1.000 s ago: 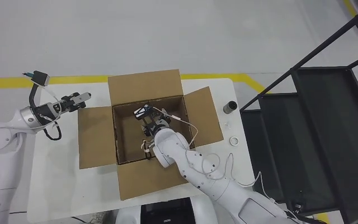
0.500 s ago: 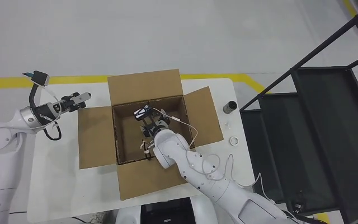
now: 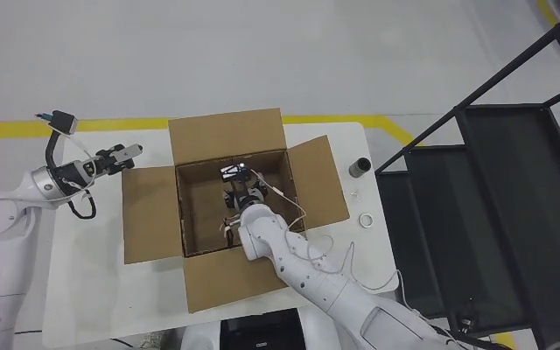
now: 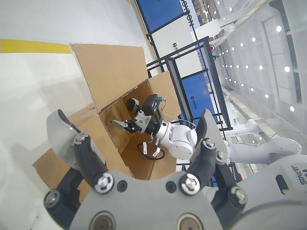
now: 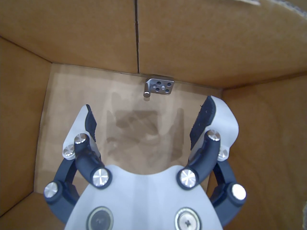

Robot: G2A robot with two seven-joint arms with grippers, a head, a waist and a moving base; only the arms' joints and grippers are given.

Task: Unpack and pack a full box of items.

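The cardboard box (image 3: 227, 136) stands in the middle of the desk (image 3: 96, 280), with all four flaps folded out. A single item shows on its floor: a small grey metal bracket (image 5: 159, 87), a plate drilled with several holes. It lies right at the foot of one box wall, just beside a vertical seam in that wall. Its long axis runs along the wall, and a short round stub at one end points away from the wall, toward the open floor. Whether the plate lies flat or leans on the wall I cannot tell.

The right gripper (image 5: 148, 106) hangs inside the box above the floor, aimed at the bracket and apart from it. Its two fingers are spread wide with nothing between them. In the top view this arm comes in over the near flap and the gripper sits close to the box's far wall.

The left gripper (image 3: 129, 154) hovers over the desk's far left corner, just beside the left flap. It points toward the box, its fingers likewise parted and empty.

Near the desk's right edge, outside the box, a dark cylinder (image 3: 360, 166) stands upright and a white ring (image 3: 368, 220) lies flat.
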